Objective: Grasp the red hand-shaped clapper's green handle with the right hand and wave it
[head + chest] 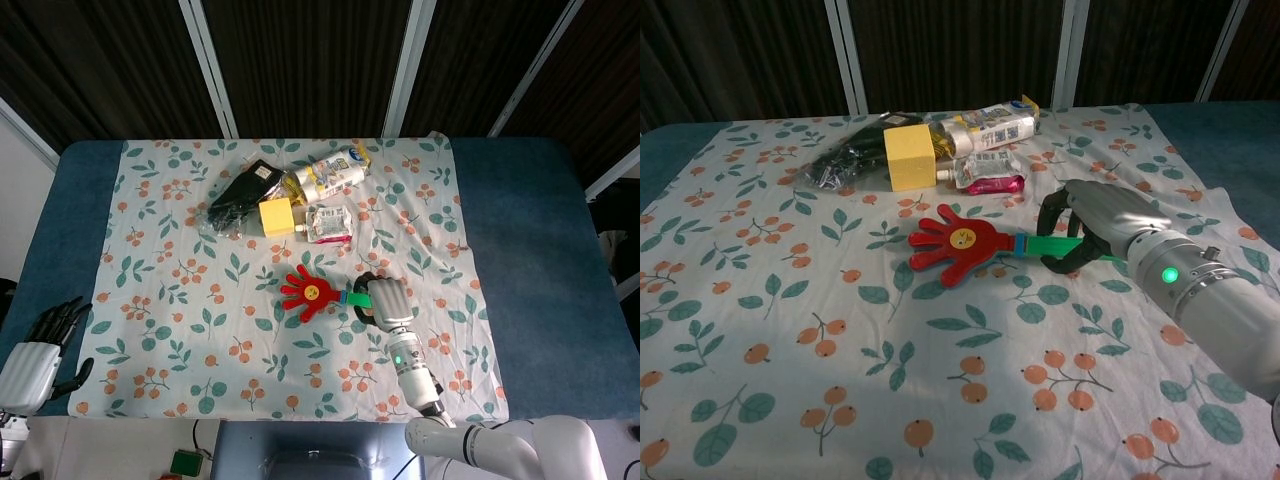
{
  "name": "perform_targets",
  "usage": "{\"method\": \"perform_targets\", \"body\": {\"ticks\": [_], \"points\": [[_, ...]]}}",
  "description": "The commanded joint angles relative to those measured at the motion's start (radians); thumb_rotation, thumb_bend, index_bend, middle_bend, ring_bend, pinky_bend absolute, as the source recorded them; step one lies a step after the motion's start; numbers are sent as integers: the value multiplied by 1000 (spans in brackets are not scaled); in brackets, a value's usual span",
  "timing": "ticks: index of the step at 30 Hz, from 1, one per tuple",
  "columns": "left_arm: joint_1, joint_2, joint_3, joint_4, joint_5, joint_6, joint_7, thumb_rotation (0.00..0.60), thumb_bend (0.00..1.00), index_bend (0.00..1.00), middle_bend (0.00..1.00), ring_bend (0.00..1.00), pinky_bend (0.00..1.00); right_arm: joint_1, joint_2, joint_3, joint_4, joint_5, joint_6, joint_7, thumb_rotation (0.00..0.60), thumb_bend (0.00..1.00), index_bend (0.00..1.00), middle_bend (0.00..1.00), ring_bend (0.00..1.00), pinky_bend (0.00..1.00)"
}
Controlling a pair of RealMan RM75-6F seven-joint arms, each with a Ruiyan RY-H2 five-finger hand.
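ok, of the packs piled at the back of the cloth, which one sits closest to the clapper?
The small pouch with the pink bottom, right of the yellow block. It lies at the pile's near edge, directly behind the red clapper; the others sit further back.

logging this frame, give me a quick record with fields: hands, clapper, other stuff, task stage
right hand: right hand grips the green handle, fingers curled round it
left hand: left hand off the cloth at the near left edge, holding nothing, fingers apart
clapper: clapper red palm points left; seems lifted off the cloth
other stuff: yellow block, black bag, pink pouch and packet clustered at the far side
task stage: handle grasped; waving cannot be told from one frame
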Motion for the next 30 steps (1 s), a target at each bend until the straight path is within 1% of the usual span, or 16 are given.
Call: {"method": "perform_targets", "body": {"ticks": [1, 6, 9, 13, 17, 19, 20, 23, 24, 27, 29, 30], "points": [[0, 0, 0, -1, -1, -1, -1, 600, 404, 0, 0, 0, 101, -1, -2, 4, 1, 1, -1, 4, 600, 479, 806, 566, 627, 694], [-1, 2, -2, -2, -5, -3, -1, 600, 403, 0, 0, 0, 101, -4, -5, 6, 3, -16, 11, 25, 600, 483, 839, 625, 686, 750], [-1, 0, -1, -1, -5, -4, 3, 600, 404, 0, 0, 0, 103, -7, -5, 9, 6, -21, 10, 46, 600, 490, 868, 690, 760, 803], [-1, 0, -1, -3, -7, -6, 7, 600, 404, 0, 0, 0, 107, -14, -2, 17, 4, -17, 4, 78, 600, 494, 890, 733, 804, 833], [-1, 0, -1, -5, -11, -10, 10, 600, 405, 0, 0, 0, 109, -25, 5, 25, -7, -25, -7, 158, 600, 499, 934, 768, 837, 846], [-3, 0, -1, -6, -12, -13, 12, 600, 405, 0, 0, 0, 109, -34, 13, 23, -20, -52, -8, 231, 600, 506, 940, 780, 851, 853], [-3, 0, -1, -7, -14, -15, 13, 600, 405, 0, 0, 0, 109, -40, 19, 15, -28, -81, 1, 276, 600, 509, 940, 787, 859, 859], [-4, 0, -3, -7, -18, -17, 16, 600, 405, 0, 0, 0, 110, -70, 13, -12, -33, -229, 102, 525, 600, 521, 940, 810, 885, 885], [-4, -1, -4, -7, -20, -18, 19, 600, 405, 0, 0, 0, 111, -83, 14, -29, -38, -290, 142, 656, 600, 529, 940, 815, 890, 891], [-4, -5, -7, -9, -29, -21, 33, 600, 403, 0, 0, 0, 113, -112, 40, -71, -77, -408, 230, 948, 600, 559, 935, 826, 901, 903], [-4, -6, -8, -11, -33, -24, 41, 600, 403, 0, 0, 0, 113, -126, 66, -94, -97, -466, 282, 1064, 600, 564, 933, 826, 901, 904], [-5, -8, -9, -12, -37, -27, 46, 600, 403, 0, 0, 0, 113, -134, 76, -101, -92, -506, 333, 1107, 600, 565, 932, 826, 901, 904]]}}
